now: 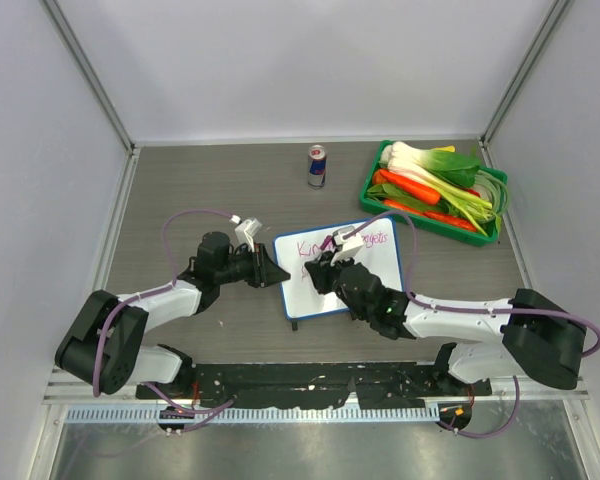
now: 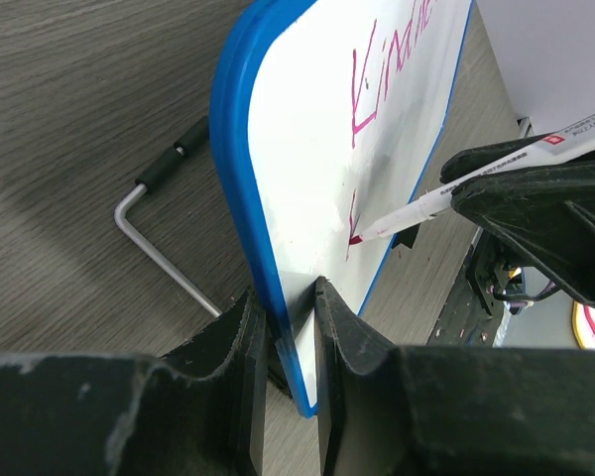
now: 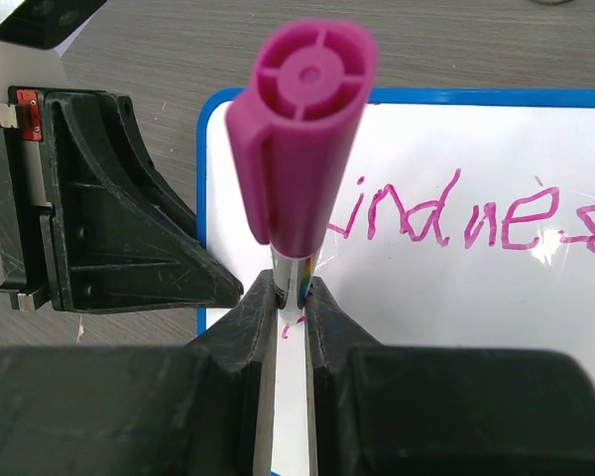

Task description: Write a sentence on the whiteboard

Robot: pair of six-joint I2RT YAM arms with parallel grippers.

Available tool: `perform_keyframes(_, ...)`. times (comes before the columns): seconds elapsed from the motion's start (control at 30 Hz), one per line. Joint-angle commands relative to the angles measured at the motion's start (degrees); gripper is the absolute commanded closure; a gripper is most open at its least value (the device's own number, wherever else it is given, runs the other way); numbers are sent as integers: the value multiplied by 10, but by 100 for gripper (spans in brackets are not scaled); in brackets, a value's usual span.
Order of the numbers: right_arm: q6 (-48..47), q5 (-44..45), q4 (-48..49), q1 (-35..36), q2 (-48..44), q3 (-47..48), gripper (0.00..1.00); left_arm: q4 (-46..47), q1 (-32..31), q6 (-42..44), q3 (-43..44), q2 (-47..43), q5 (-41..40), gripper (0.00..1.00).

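Grey tabletop [image 1: 180, 180]: green crate [image 1: 373, 168] holds carrots [image 1: 410, 187], probably leeks [image 1: 425, 157]; left gripper [image 2: 290, 297] pinches whiteboard [image 1: 380, 262], right gripper [image 3: 290, 293] clamps marker [image 3: 302, 129].

Grey wood-grain table [image 1: 200, 175] enclosed by plain white walls [image 1: 310, 60], lit evenly, apparently from above

Looks down in the top external view from high over the near edge toward the far wall [image 1: 300, 70], far enough off to take in the whole table [image 1: 180, 180] with the whiteboard [image 1: 375, 268] at its middle. Peers in the left wrist view from the board's left edge rightward along the left gripper [image 2: 288, 297], very close; stares in the right wrist view down past the right gripper [image 3: 290, 288] and the marker [image 3: 302, 129], equally close. Shares across all three the whiteboard and its pink sentence [image 3: 456, 213], plus, in either wrist view, the other gripper.
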Motion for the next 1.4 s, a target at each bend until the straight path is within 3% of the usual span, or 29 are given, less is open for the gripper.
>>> perform_keyframes(0.0,8,9,12,3,6,17,99,-48,-5,40,-2,22,-43,100)
perform_keyframes(1.37,4,33,-29,3,-59,-5,99,-49,-5,40,0,25,-43,100)
